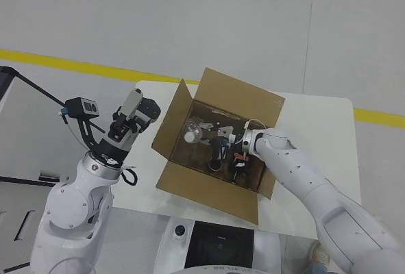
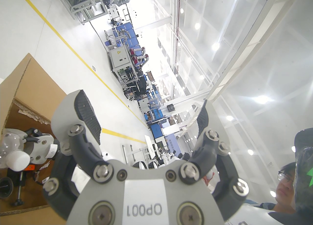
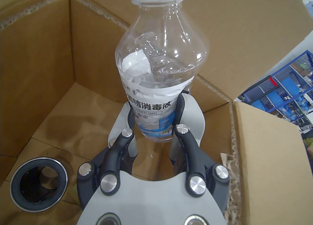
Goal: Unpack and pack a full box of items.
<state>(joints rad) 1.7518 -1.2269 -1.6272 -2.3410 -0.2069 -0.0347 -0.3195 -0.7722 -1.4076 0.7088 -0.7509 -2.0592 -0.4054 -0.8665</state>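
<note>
Gripping a bottle (image 3: 161, 69) inside the box (image 1: 201, 190) on the white table (image 1: 325, 127) are right fingers (image 3: 192, 113); left fingers (image 2: 86, 113) gape.

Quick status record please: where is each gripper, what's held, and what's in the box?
container: cardboard box, flaps open, on the white table
right gripper: inside the box, shut on the clear bottle at its label
clear bottle: white cap, neck pointing away from the wrist
left gripper: open, empty, outside the box beside a flap
also in box: black cylinder, open-topped; paper shreds
</note>
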